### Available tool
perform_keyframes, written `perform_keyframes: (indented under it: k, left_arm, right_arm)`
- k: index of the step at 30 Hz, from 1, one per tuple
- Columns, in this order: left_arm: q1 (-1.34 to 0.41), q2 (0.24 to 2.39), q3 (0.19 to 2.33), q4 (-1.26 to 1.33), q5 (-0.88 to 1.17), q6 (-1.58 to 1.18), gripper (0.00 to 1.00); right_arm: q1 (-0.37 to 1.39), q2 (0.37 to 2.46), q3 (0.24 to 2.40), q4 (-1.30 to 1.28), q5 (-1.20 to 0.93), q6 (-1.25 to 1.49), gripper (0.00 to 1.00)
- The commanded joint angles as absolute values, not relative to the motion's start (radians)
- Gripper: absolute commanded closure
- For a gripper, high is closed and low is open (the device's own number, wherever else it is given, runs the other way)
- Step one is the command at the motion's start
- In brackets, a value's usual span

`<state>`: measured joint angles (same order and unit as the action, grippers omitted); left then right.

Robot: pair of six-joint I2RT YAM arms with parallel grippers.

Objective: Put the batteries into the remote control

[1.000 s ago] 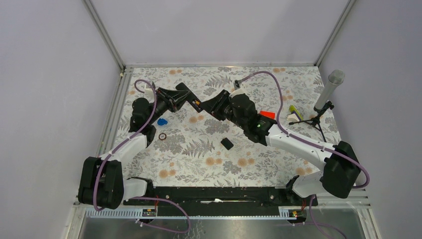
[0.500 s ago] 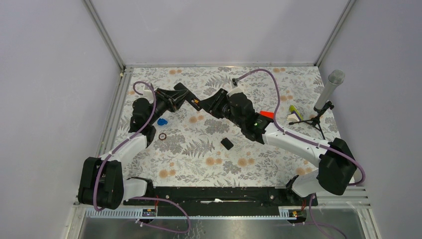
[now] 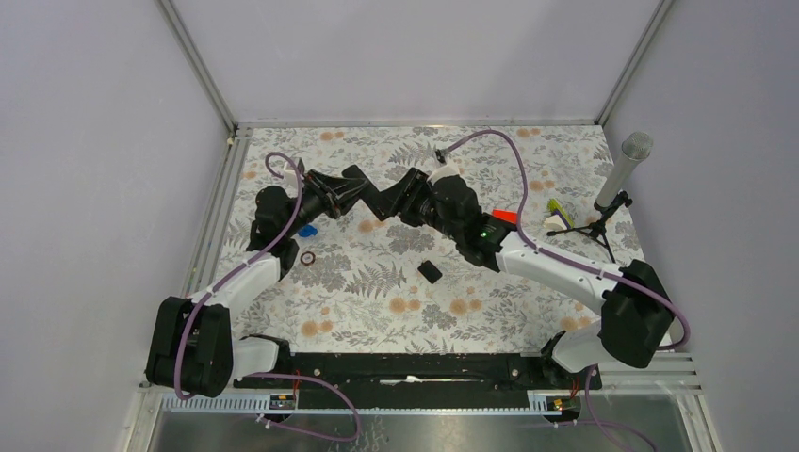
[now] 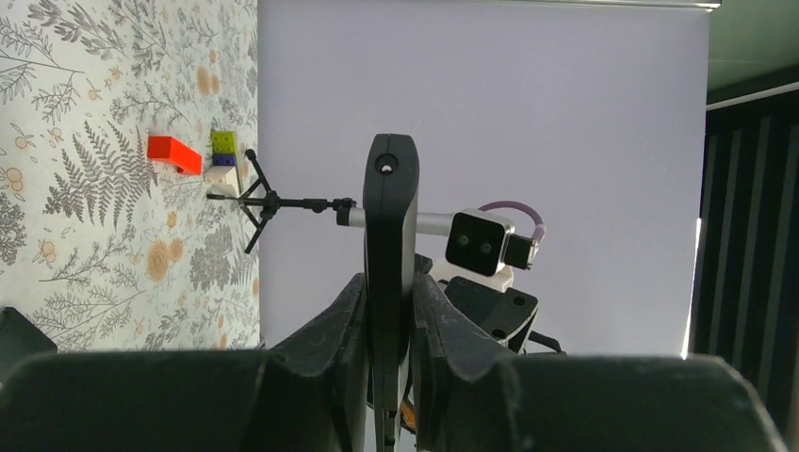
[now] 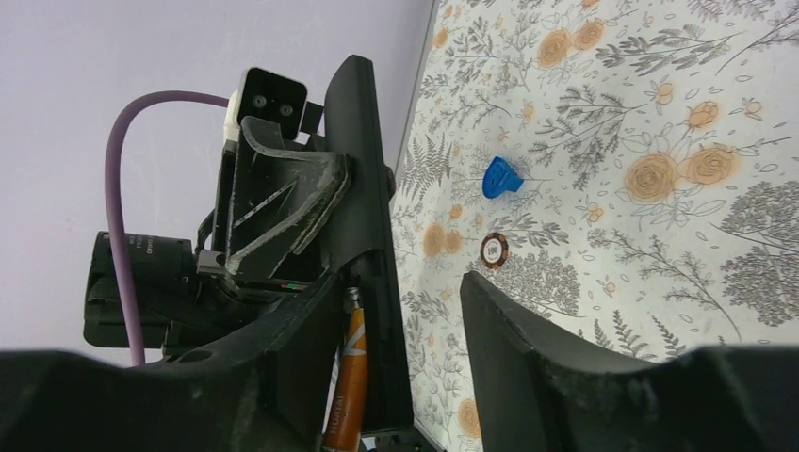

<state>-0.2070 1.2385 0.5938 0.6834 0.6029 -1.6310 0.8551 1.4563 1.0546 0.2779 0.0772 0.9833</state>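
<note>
1. Support comes from the left claw (image 4: 389,287), clamped shut on the remote control (image 4: 389,207). It holds the bar edge-on in the air above the far half of the table (image 3: 377,311), somewhat towards the left edge. Lifted like this, the remote's open back faces the other arm.
2. Right claw (image 5: 400,297) meets it there with its fingers spread apart, straddling the remote's edge and gripping nothing.
3. One orange battery (image 5: 345,377) lies lengthwise in the remote's trough, against the inner face of one right finger (image 5: 283,367). Judging by that, the finger is there to push it home. Whether the battery is fully seated I cannot tell.
4. No second battery shows in any view.
5. Back cover (image 3: 430,271) lies flat on the table near its middle, apart from both arms, so the compartment stands open.
</note>
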Motion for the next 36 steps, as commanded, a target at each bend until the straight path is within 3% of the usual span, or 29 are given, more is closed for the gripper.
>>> perform_keyframes:
  k: [1, 10, 24, 27, 36]
  left_arm:
    - [-0.201, 1.214, 0.605, 0.746, 0.66, -1.612, 1.0]
    - [-0.188, 1.23, 0.609, 0.749, 0.662, -1.61, 1.0]
    - [-0.179, 1.277, 0.596, 0.915, 0.717, -1.819, 1.0]
    - [-0.179, 1.279, 0.592, 0.933, 0.719, -1.849, 1.0]
    - [-0.179, 1.261, 0.591, 0.924, 0.712, -1.886, 1.0]
  right_arm:
    - [0.828, 1.395, 1.04, 0.281, 0.074, 0.954, 0.4]
    - [0.807, 1.354, 0.993, 0.38, -0.047, 0.977, 0.24]
    - [0.778, 1.262, 0.796, 0.792, -0.26, 0.983, 0.2]
    - [0.78, 1.27, 0.797, 0.833, -0.279, 0.989, 0.22]
    - [0.779, 1.325, 0.818, 0.886, -0.288, 1.035, 0.43]
